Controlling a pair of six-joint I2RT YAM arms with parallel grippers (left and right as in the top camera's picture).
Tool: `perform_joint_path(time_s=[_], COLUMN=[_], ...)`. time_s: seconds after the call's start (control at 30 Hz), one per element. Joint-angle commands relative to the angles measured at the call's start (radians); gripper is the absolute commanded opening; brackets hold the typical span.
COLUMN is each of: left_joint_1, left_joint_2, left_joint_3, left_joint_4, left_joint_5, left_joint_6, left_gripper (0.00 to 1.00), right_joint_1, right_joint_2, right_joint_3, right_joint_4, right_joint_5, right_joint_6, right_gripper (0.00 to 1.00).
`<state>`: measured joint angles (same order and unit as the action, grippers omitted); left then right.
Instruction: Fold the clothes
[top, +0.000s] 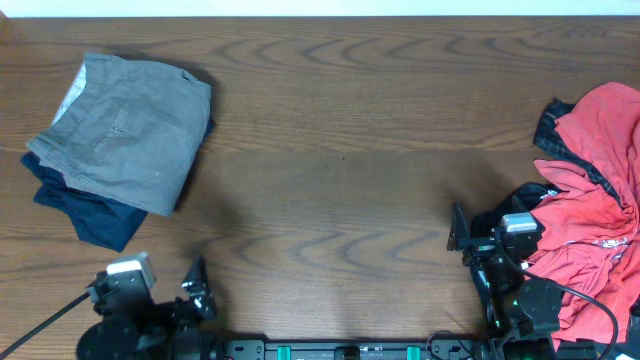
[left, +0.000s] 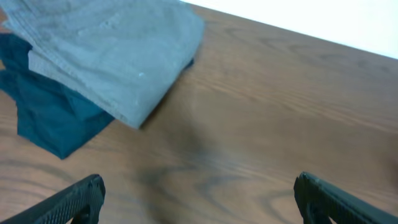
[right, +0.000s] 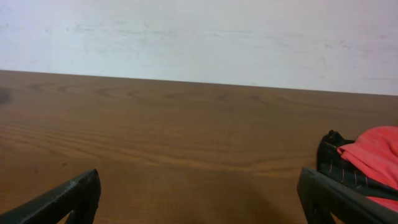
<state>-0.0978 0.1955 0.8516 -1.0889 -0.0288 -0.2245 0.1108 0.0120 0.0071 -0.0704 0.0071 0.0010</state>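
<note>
Grey shorts (top: 125, 125) folded at the far-left corner, red pile (top: 595, 200) by the right edge not done yet; both jaws wide, empty.

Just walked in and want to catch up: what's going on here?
A robot is folding clothes. Neither gripper holds anything: the left gripper and right gripper are open at the near edge of the table. Folded grey shorts lie on navy shorts at far left; a crumpled red and black pile waits on the right.

grey shorts (top: 125, 120): 1 | navy shorts (top: 90, 215): 1 | red heap (top: 595, 200): 1 | black striped garment (top: 547, 125): 1 | pairs of jaws: 2
</note>
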Motion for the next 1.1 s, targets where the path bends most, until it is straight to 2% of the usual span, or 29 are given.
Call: perform_joint_path(time_s=[0.0,0.27,0.5,0.83,0.93,1.07], left_joint_1=[0.026,0.063,0.063,0.063,0.062,0.062], left_joint_2=[-0.06,-0.193,-0.193,-0.193,-0.194,-0.193], left_joint_3=[-0.123,-0.419,-0.601,-0.832,-0.848,-0.848], left_joint_4=[0.086,0.439,0.777,1.126,1.119,1.017], left_joint_5=[-0.013,0.002,0.002,0.022,0.048,0.042], left_joint_6=[0.056,0.056,0.056,0.074,0.1,0.09], left_gripper=[0.98,0.98,0.98,0.98,0.98,0.98], right_joint_1=[0.014,0.014,0.014,0.014,0.014,0.014], right_joint_2=[-0.006,-0.006,-0.006,-0.006,-0.006,-0.006], right_joint_3=[-0.002,-0.002,-0.002,-0.002,-0.002,-0.002], right_joint_4=[-0.004,-0.004,-0.004,-0.004,-0.004,-0.004], right_joint_5=[-0.007,-0.007,-0.007,-0.007,-0.007,-0.007], right_joint_6=[-0.017,-0.017,-0.017,-0.017,-0.017,-0.017], right_gripper=[0.99,0.99,0.99,0.99,0.99,0.99])
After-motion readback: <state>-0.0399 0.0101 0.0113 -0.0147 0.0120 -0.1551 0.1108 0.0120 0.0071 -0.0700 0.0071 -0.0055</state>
